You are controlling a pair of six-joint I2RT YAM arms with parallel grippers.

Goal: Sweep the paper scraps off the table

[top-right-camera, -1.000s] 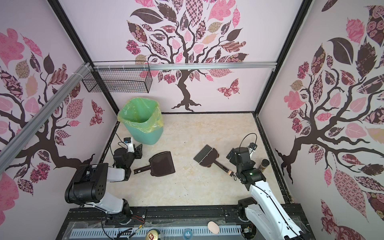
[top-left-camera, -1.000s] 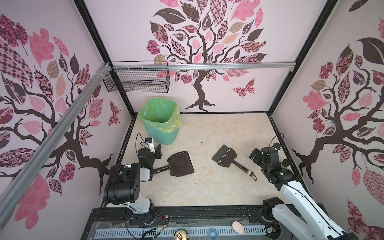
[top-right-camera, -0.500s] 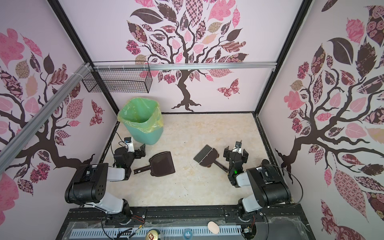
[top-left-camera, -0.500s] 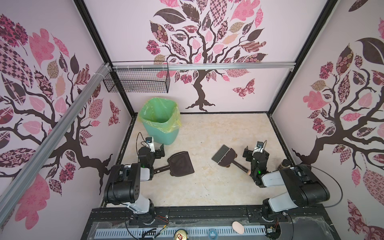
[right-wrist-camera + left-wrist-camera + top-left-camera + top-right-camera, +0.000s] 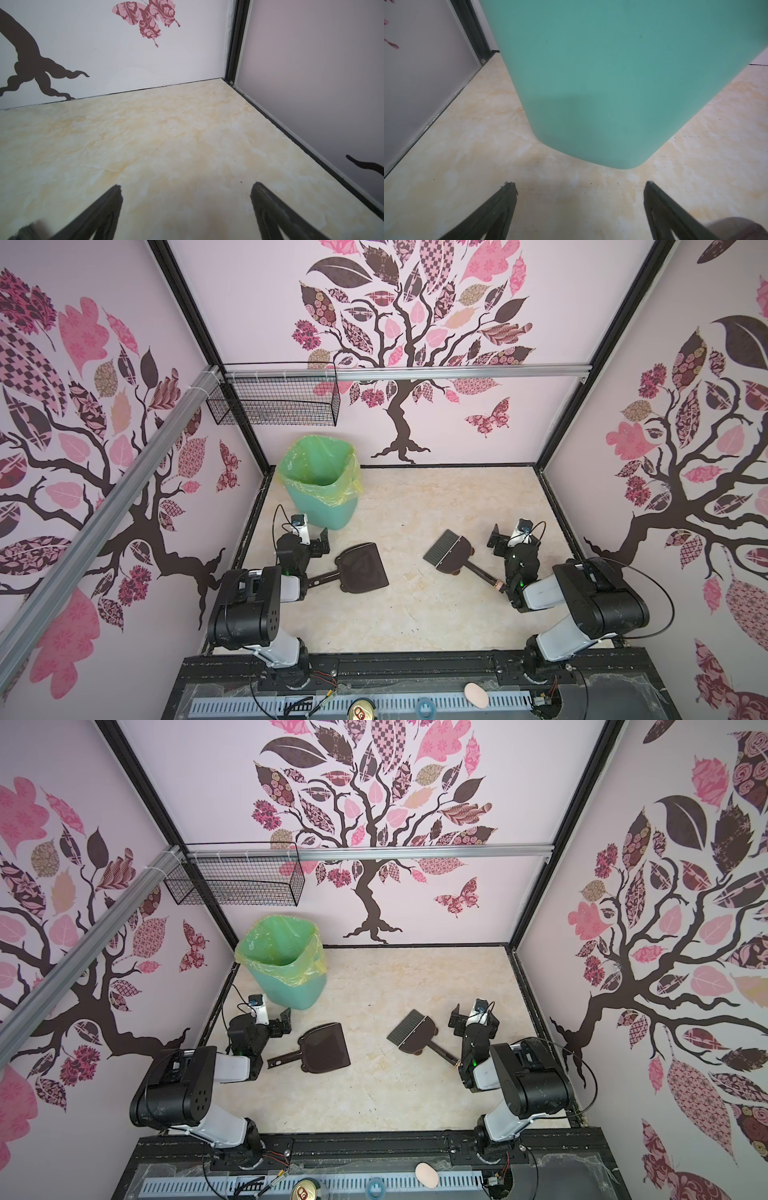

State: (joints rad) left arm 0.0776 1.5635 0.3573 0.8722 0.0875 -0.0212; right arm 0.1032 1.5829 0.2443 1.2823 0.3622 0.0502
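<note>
No paper scraps show on the beige marble table [image 5: 415, 614] in any view. A dark dustpan [image 5: 363, 568] lies flat left of centre, its handle pointing at the left arm. A dark hand brush [image 5: 451, 551] lies right of centre, with its handle end near the right arm. My left gripper [image 5: 319, 542] [image 5: 580, 185] is open and empty, low over the table between the dustpan handle and the teal bin [image 5: 612, 83]. Beside the brush handle my right gripper [image 5: 514, 538] [image 5: 186, 186] is open with nothing in it, facing the back right corner.
The green-lined teal bin [image 5: 320, 489] stands at the back left, close in front of the left gripper. A wire basket [image 5: 274, 402] hangs on the back wall above it. Pink walls [image 5: 311, 83] and a black frame enclose the table on three sides.
My left gripper's jaws have spread wider, staying by the dustpan handle. The right arm has folded back from its stretched pose and its gripper now sits beside the brush handle. Dustpan and brush have not moved.
</note>
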